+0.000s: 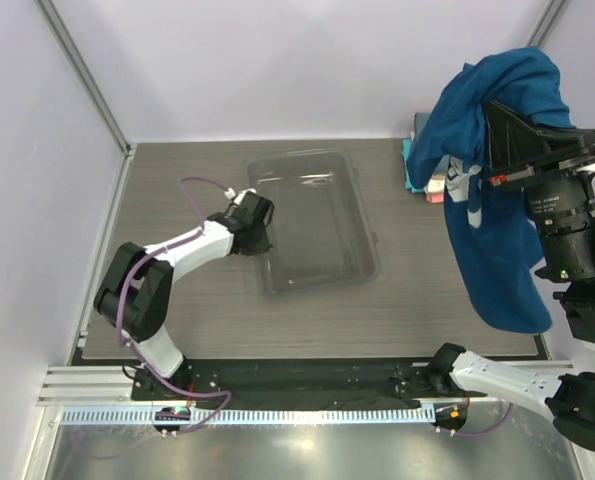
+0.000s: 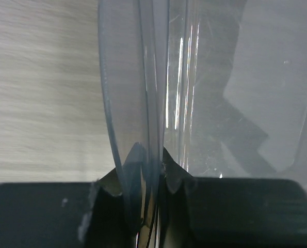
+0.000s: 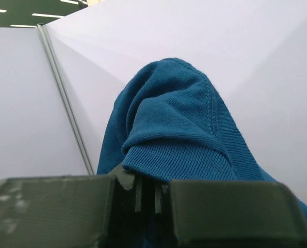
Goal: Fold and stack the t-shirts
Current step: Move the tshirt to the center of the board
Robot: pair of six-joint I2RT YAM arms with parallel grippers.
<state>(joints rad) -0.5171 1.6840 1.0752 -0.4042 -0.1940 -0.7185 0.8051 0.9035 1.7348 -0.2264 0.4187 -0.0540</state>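
Two arms, both with jaws closed tight.
The left arm (image 1: 192, 245) is bent at the elbow and reaches out low over the desk (image 1: 177, 320), and its jaws pinch the side wall of the clear bin (image 1: 297, 154). The right arm (image 1: 502, 375) goes up high, close to the top camera, and its jaws are closed on a fold of the blue t-shirt (image 3: 168, 129).

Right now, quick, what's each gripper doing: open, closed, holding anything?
Left gripper: closed on the rim of the clear bin.
Right gripper: closed, holding the blue t-shirt in the air.
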